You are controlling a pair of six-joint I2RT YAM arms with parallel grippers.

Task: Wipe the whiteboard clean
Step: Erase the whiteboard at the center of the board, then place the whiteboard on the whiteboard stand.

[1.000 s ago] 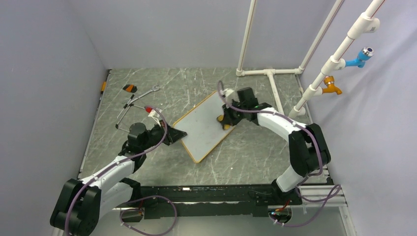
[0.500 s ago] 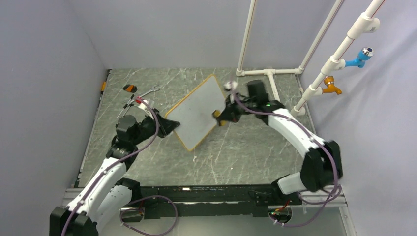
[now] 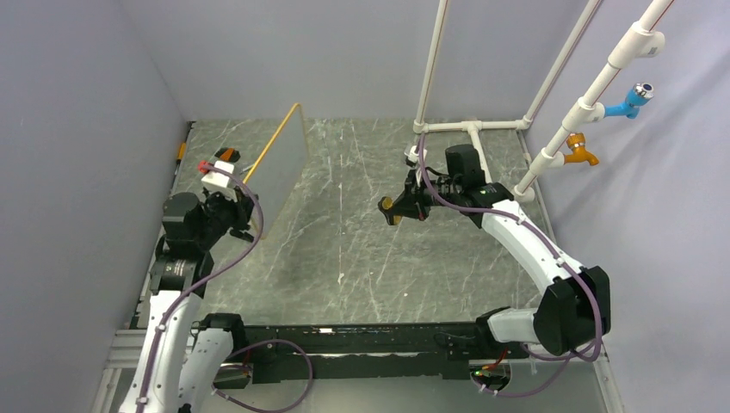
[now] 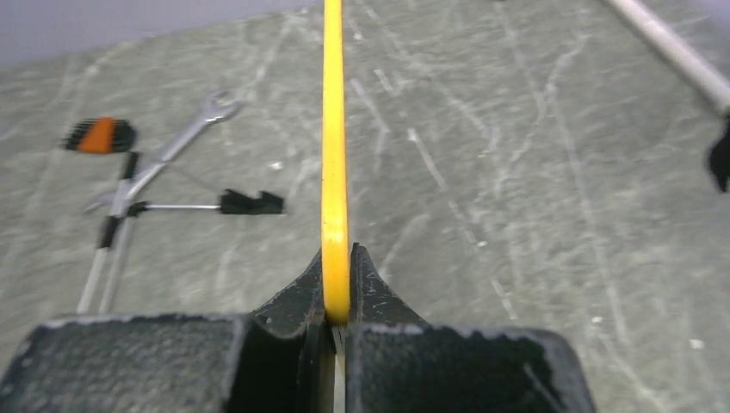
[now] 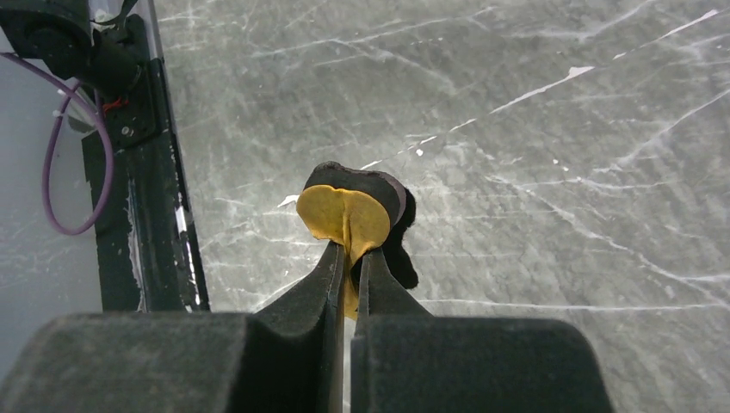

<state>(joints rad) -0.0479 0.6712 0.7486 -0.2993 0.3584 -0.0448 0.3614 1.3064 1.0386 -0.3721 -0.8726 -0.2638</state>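
My left fingers (image 4: 355, 284) are clamped tight on the yellow-orange frame of the whiteboard (image 3: 280, 163), which stands on edge at the left side of the tabletop (image 3: 361, 258). It is lifted and nearly upright. Its long axis runs away from my grip toward the far edge of the table, and one broad face is turned toward the right arm. That face looks plain grey from above, and I cannot make out any writing on it.

My right fingers (image 5: 366, 271) are pinched on the eraser (image 5: 344, 215), a yellow-orange piece with a black pad. They hang over the middle of the tabletop, well apart from the board. So the board lies to the left of the eraser across bare marbled stone, and only the right arm can wipe it.

I judge that the next move is to carry the board further left, away from the eraser. With the board pinched by one edge only, it may swing or slip as it is carried.

A wrench (image 4: 185, 138) lies just beyond the board, and a white pipe frame (image 3: 469, 126) stands behind the right arm.
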